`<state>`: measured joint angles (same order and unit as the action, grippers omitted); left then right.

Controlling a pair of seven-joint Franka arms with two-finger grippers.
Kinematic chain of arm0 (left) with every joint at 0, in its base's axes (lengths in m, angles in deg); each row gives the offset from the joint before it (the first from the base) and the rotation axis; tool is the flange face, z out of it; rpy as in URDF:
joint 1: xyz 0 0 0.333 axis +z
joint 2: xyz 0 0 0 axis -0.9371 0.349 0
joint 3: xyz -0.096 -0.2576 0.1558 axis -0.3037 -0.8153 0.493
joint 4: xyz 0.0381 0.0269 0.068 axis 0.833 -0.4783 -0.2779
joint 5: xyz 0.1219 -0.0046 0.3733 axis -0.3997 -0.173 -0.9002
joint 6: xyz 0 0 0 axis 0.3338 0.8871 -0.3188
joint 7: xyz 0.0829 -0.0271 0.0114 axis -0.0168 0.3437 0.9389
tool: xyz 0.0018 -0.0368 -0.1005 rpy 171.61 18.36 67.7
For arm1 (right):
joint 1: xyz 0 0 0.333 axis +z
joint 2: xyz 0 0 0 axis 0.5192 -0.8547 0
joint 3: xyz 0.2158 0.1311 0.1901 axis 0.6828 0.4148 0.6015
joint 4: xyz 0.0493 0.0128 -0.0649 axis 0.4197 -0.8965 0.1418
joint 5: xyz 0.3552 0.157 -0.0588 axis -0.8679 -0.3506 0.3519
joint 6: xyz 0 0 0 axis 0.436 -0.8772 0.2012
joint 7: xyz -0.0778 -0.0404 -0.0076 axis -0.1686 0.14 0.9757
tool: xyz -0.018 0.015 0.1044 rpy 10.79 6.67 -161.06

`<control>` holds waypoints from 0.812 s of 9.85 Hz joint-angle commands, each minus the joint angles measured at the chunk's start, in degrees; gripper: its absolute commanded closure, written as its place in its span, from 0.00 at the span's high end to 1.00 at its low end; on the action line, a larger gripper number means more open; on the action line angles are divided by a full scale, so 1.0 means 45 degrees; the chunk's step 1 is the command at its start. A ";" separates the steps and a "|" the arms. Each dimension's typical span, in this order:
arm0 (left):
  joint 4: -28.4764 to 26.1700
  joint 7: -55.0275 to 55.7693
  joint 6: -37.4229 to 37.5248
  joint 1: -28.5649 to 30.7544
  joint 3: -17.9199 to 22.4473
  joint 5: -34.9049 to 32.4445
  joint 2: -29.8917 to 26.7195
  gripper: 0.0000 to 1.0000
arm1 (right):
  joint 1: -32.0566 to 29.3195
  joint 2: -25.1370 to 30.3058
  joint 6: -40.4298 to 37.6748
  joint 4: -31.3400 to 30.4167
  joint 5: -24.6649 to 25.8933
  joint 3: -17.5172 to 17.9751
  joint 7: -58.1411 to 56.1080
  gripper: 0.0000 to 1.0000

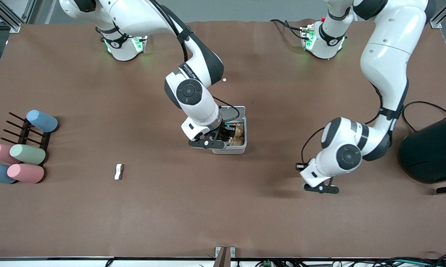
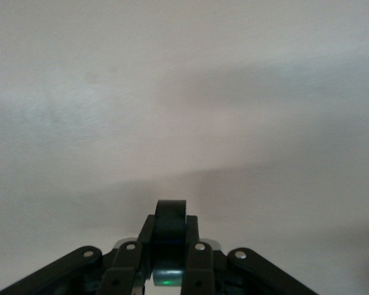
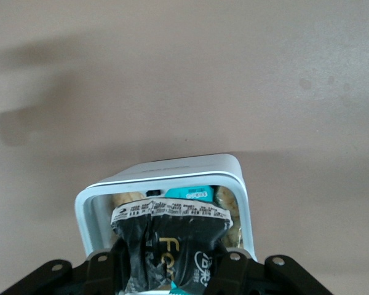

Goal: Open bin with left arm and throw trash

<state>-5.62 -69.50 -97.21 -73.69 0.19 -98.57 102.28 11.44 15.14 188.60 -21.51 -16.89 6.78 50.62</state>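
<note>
R gripper (image 1: 223, 138) pinched on black packet (image 3: 172, 249) over open bin (image 1: 242, 147) mid-desk: lower in, then release; L gripper (image 1: 321, 188) moves, fingers closed on a small black object.

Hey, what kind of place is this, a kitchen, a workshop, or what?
Most likely a robotics lab. Two Franka arms are bolted to a brown-covered table framed by aluminium rails, with staged props: pastel cylinders by a rack and a small bin of trash.

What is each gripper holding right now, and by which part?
The right gripper, over the open bin, pinches the black printed packet at one end. The left gripper holds a small black object.
</note>
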 commanded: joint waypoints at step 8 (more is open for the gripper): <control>-0.0057 0.7066 0.0763 -0.0843 -0.3008 0.0255 -0.0893 0.00 | 0.0078 -0.0392 -0.0607 0.0223 0.0333 -0.0036 0.0006 0.90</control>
<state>-6.04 -39.73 -94.13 -78.19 -11.86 -98.26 98.76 12.16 12.77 187.82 -21.04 -16.06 6.82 50.59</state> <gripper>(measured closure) 0.784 0.106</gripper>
